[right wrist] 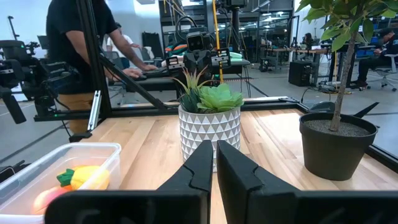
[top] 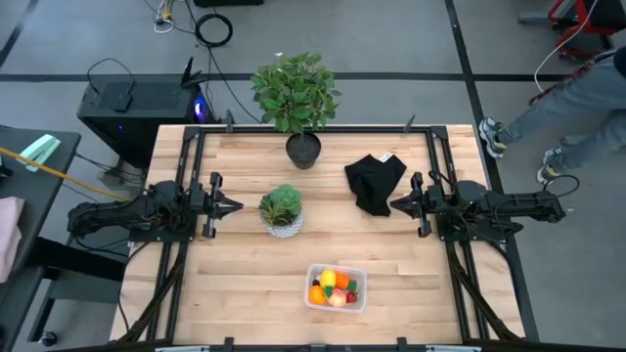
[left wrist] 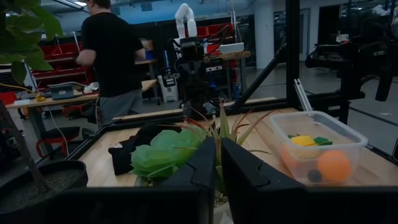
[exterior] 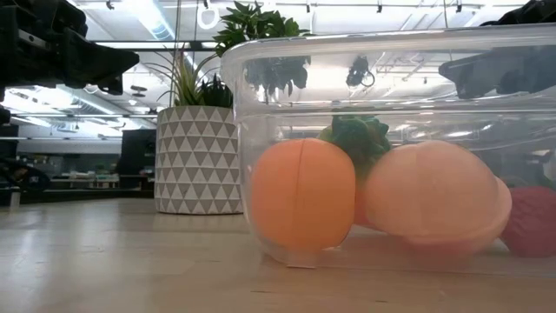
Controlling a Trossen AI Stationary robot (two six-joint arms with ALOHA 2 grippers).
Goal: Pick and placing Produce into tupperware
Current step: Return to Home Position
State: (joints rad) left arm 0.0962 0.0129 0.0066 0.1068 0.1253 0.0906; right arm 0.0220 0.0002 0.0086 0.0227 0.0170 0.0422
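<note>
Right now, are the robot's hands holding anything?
No. The left gripper and right gripper are both shut on nothing; the produce lies in the tupperware.

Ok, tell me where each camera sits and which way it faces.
High: overhead, straight down on the table; left gripper and right gripper point inward.
Low: table height, close against the tupperware; dark arms at upper corners.
Left wrist: across the table past its shut fingers.
Right wrist: opposite way, past its shut fingers.
Both wrist views share the succulent and tupperware.
</note>
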